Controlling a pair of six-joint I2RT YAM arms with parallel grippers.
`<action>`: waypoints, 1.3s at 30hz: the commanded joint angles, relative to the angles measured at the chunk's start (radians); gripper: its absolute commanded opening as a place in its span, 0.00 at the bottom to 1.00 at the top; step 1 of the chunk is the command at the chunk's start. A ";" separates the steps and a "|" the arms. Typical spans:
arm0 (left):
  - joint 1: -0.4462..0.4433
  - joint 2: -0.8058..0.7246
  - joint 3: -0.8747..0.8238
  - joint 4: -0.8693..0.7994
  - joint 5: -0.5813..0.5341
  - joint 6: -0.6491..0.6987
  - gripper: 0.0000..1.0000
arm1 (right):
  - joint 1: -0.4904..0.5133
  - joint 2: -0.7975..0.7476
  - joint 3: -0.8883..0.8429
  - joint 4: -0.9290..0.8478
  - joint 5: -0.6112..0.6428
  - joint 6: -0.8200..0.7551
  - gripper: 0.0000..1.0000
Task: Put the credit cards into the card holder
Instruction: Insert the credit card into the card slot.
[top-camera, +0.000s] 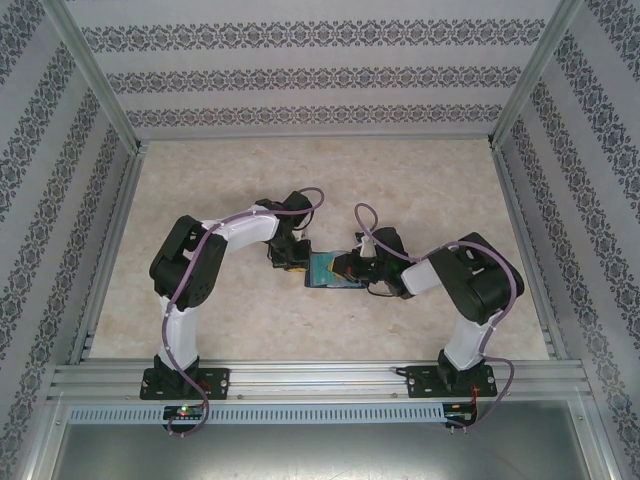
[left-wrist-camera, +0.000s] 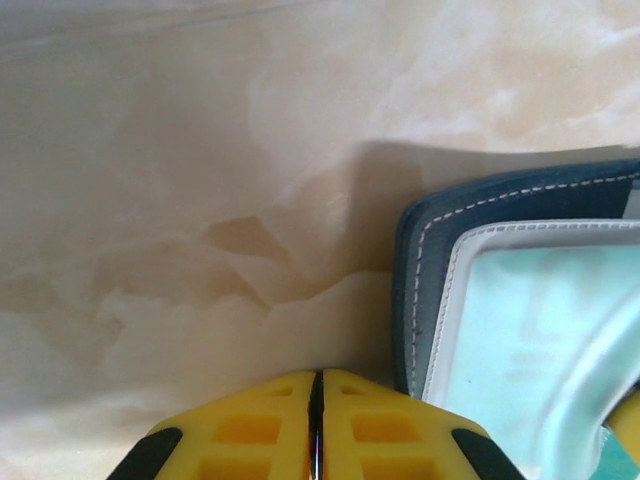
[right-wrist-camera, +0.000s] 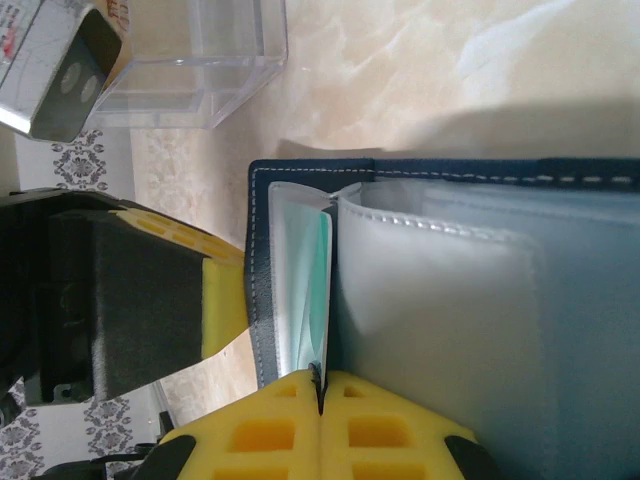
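Left fingers (left-wrist-camera: 250, 430) closed | right fingers (right-wrist-camera: 390, 430) closed | card holder (top-camera: 325, 270) open between them

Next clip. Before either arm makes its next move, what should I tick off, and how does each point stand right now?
1. Card holder lies open, clear sleeves exposed: ok.
2. Left tool shut, beside the holder's corner, off the sleeves: ok.
3. Right tool shut at the sleeves' edge: ok.
4. Right tool pinching a card or sleeve: cannot tell.
5. Clear box stands apart from the holder: ok.
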 joint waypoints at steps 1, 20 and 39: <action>0.003 0.100 -0.086 0.012 -0.040 -0.022 0.10 | 0.015 -0.036 -0.005 -0.103 0.027 -0.055 0.09; 0.006 0.101 -0.094 0.014 -0.031 -0.022 0.10 | 0.004 -0.165 0.029 -0.358 0.083 -0.189 0.22; 0.006 0.109 -0.088 0.010 -0.026 -0.023 0.10 | 0.047 -0.139 0.120 -0.488 0.134 -0.262 0.04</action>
